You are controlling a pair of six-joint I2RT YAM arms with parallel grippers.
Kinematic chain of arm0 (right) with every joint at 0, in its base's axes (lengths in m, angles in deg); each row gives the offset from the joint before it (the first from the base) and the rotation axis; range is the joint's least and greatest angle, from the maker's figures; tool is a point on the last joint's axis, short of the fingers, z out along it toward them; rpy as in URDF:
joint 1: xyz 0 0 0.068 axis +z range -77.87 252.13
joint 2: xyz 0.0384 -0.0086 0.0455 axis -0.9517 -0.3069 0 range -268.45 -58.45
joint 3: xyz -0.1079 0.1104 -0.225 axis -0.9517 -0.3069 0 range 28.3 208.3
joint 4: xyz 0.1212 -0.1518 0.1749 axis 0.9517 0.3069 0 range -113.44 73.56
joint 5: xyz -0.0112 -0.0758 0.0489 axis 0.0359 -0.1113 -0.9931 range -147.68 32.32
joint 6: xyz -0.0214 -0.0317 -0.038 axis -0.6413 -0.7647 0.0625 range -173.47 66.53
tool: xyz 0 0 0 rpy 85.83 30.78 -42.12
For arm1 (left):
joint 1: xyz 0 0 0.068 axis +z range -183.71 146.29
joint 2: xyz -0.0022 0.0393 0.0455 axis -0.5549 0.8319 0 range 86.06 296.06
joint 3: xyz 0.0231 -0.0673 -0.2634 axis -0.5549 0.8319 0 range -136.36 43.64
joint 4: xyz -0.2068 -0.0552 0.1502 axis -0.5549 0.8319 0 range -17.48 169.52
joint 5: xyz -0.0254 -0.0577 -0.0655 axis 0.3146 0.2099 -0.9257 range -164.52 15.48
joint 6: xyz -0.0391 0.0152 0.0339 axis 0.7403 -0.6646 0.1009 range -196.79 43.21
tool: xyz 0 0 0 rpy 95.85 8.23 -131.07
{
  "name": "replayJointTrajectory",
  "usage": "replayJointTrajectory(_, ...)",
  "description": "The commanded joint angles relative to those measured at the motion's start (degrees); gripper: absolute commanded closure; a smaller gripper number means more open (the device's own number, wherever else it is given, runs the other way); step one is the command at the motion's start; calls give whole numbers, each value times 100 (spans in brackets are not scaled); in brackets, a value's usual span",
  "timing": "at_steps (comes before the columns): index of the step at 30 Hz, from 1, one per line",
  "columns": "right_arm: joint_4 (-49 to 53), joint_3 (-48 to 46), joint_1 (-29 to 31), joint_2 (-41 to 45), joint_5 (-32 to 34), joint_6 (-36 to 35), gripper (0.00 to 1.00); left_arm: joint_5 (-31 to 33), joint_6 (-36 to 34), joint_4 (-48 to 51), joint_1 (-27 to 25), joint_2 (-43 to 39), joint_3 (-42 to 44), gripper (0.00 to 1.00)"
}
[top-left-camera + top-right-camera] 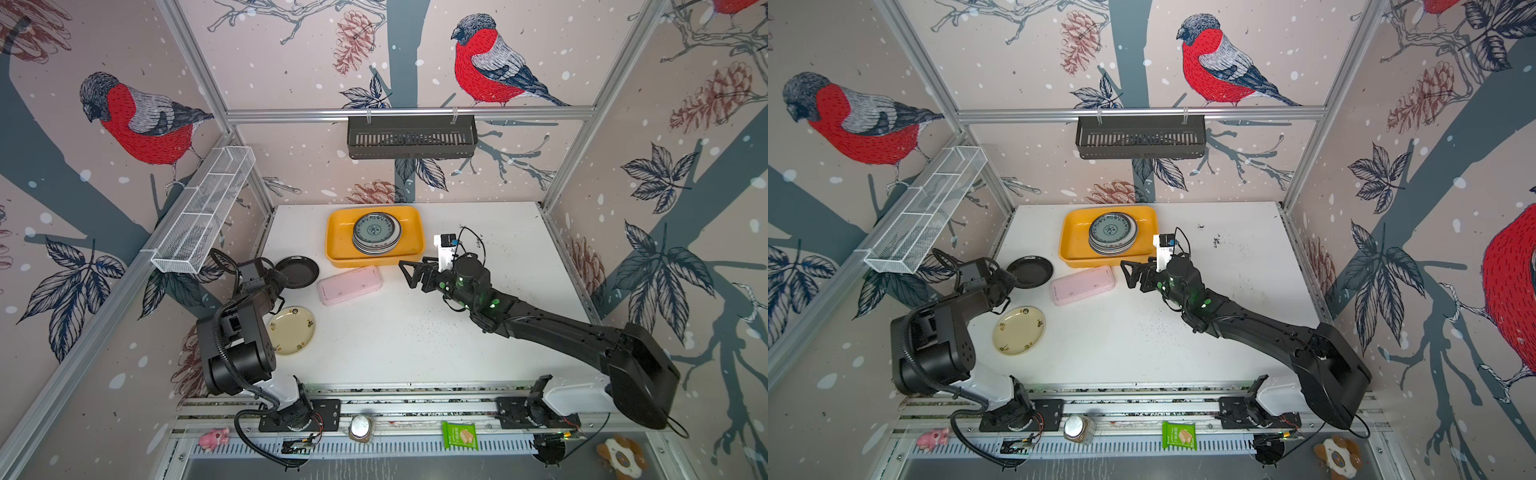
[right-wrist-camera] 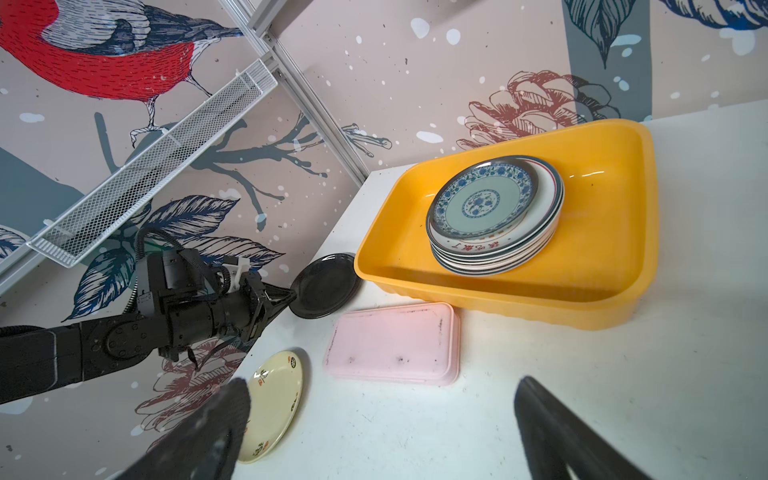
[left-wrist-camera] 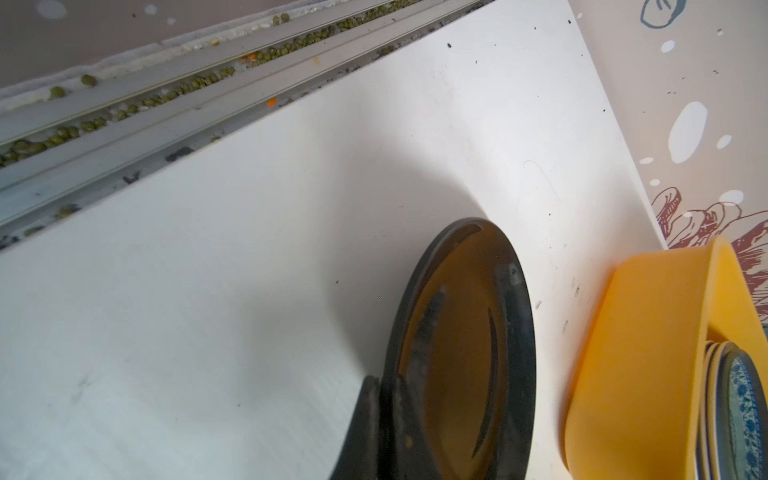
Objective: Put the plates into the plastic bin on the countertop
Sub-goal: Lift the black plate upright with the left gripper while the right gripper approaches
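While the left gripper (image 3: 386, 388) is clamped on the rim of the black plate (image 3: 457, 332), one finger on each face of the lip, the step in hand is judged to be carrying that plate to the bin (image 1: 332, 243). The black plate sits at the left side of the countertop (image 1: 415, 340), just short of the bin's near left corner; whether it has cleared the surface cannot be told. The bin stands at the back of the countertop and holds a stack (image 1: 376, 232) of plates topped by a teal one, set at about its middle. A cream plate (image 1: 291, 330) lies flat near the left arm, outside the bin. A pink box (image 1: 350, 285) lies in front of the bin, beside the black plate. The right gripper (image 1: 407, 274) hangs above the countertop off the bin's near right corner, jaws wide apart and holding nothing. Recommendation: the grip is at the edge only, so the plate is likely to sag or swing. Lift slowly and keep the plate near level. Raise it above the bin wall before moving across, since the wall is close. Set it down on the stack or on the bare floor at the bin's left, and part the jaws only once the plate is supported. The right arm appears clear of that path and need not move.
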Motion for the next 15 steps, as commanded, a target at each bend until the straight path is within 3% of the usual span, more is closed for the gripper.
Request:
replayJointTrajectory(1,-226,-45,2,76,125,33,0,15,29,168,-64,-71,-193,98)
replayJointTrajectory(15,-157,-40,14,158,161,47,0,1494,-619,1478,-842,-614,-1254,100)
